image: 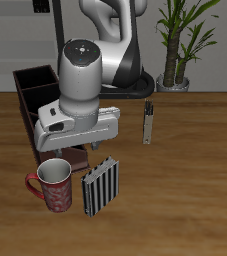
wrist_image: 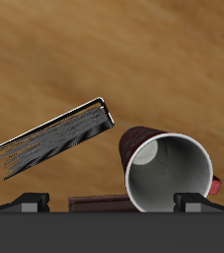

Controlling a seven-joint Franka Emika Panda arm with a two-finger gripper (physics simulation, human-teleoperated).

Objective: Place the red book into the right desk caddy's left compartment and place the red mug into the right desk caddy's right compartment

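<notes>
- End effector (wrist_image: 112, 202) hangs above the red mug (image: 55, 184); I can't tell its opening.
- I count one mug, one striped book (image: 100, 187), one red book (wrist_image: 99, 205), one right desk caddy (image: 30, 85).

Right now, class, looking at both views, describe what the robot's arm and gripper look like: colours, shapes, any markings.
The arm is built of rounded, glossy white-grey segments with black joints; its nearest joint ends in a round cap with a small dark centre mark. The gripper has a boxy pale-grey body. In the wrist view its fingers show as dark, nearly black blocks. No cables or lettering are visible.
</notes>
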